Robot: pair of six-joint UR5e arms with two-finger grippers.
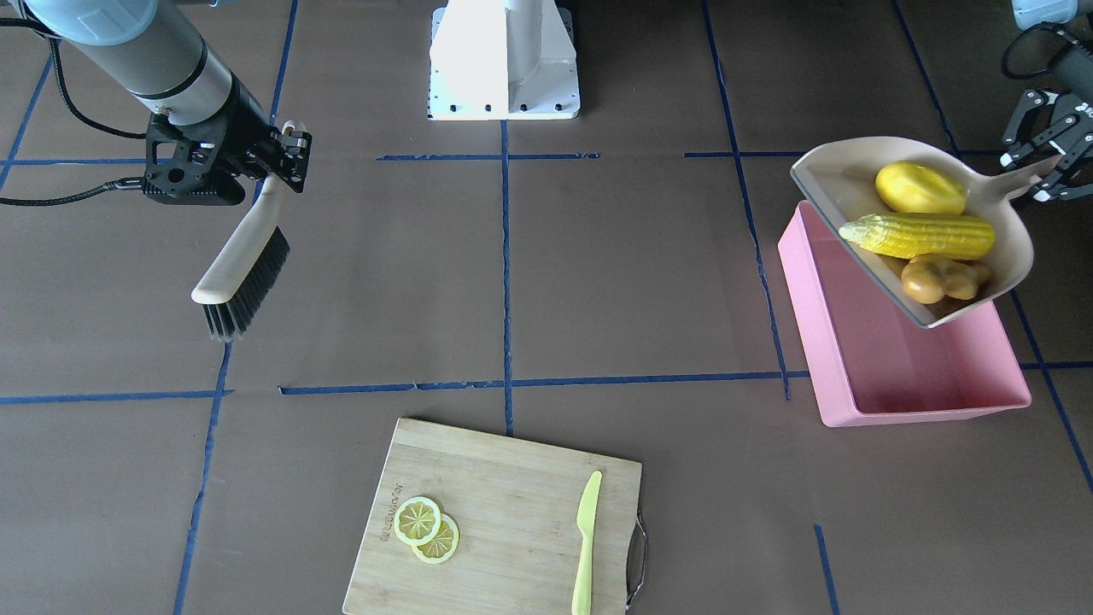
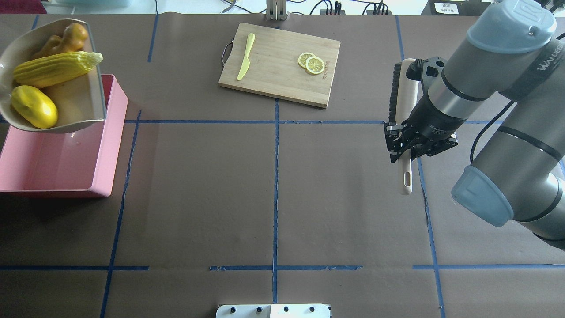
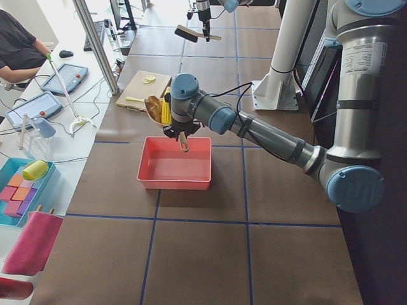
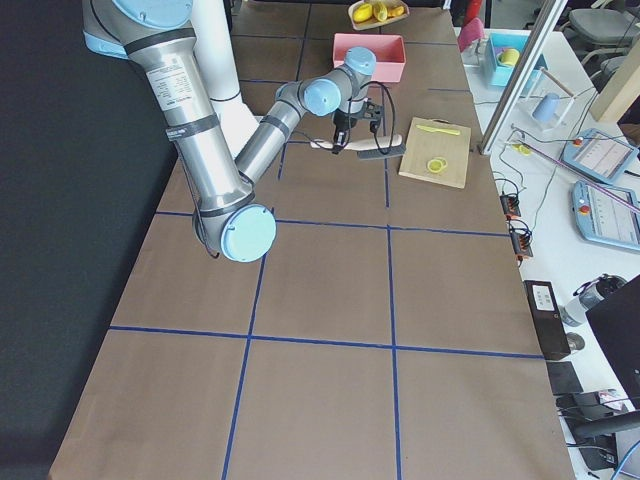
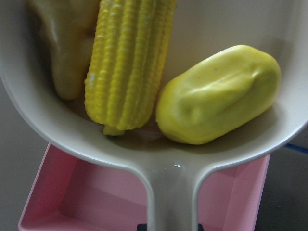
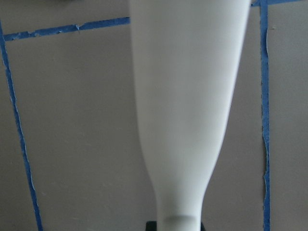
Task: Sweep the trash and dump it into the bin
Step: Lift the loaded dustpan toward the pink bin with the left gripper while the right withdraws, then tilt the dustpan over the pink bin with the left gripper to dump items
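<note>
The cream dustpan (image 1: 841, 184) hangs tilted over the side of the pink bin (image 1: 905, 380) nearer the table's middle. All the trash lies in the pan: the corn cob (image 1: 922, 237), the yellow lumpy vegetable (image 1: 920, 188) and the ginger root (image 1: 943, 280). My left gripper (image 1: 1031, 175) is shut on the pan's handle. In the left wrist view the corn cob (image 5: 127, 62) and yellow vegetable (image 5: 219, 94) rest against the pan's back wall, with the bin (image 5: 77, 202) below. My right gripper (image 2: 402, 142) is shut on the handle of a black-bristled brush (image 2: 399, 95), held above the table far from the bin.
A bamboo cutting board (image 2: 273, 57) at the table's operator side carries two lemon slices (image 2: 311, 62) and a light green knife (image 2: 245, 56). The robot's white base (image 1: 504, 60) stands mid-table on the robot's side. A seated person (image 3: 19, 54) is beside the table.
</note>
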